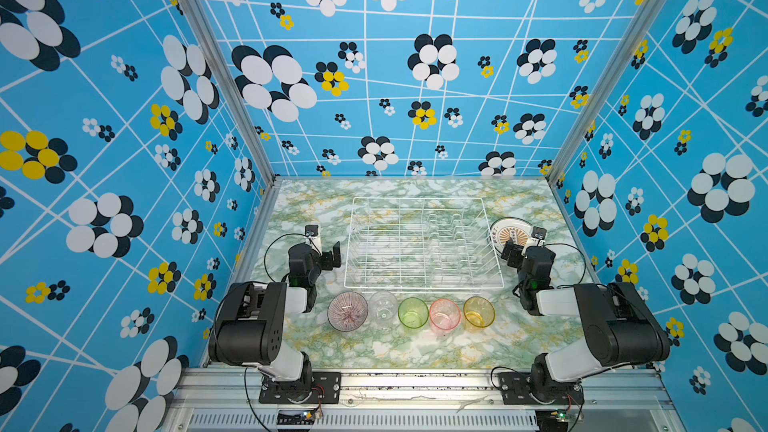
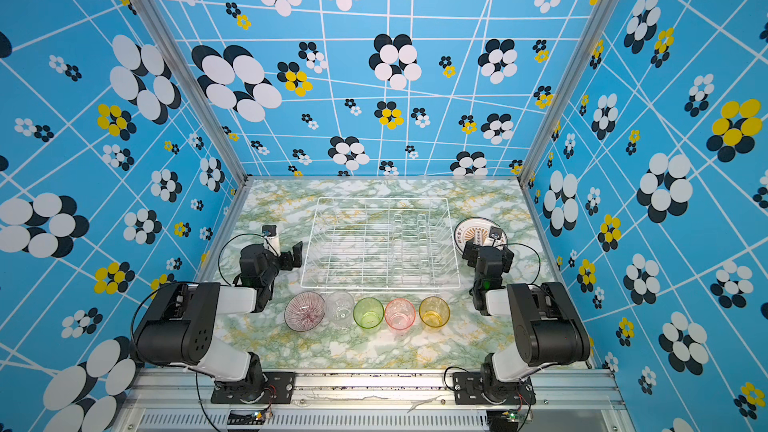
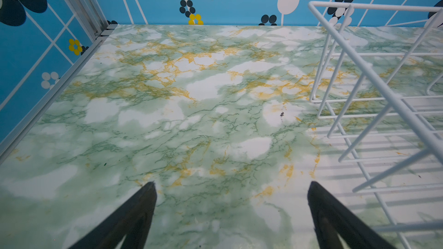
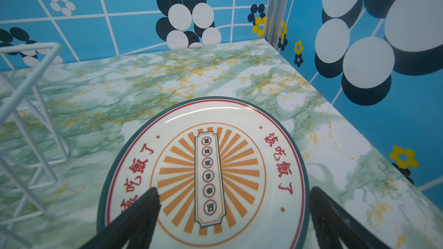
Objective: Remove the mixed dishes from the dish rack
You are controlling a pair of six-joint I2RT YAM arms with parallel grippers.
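Only in the right wrist view, legible lettering on the plate (image 4: 208,113); left tool (image 3: 231,184) and right tool (image 4: 233,189) open.

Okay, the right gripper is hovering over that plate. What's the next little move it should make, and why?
Probably lower the right gripper towards the plate. Its jaws stand open above the plate, which lies flat on the table beside the dish rack, and the rack looks empty, so the plate still seems left to pick.

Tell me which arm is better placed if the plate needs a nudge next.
Right. The right gripper, open, hovers directly over the plate; the left gripper, also open, sits on the opposite side of the rack.
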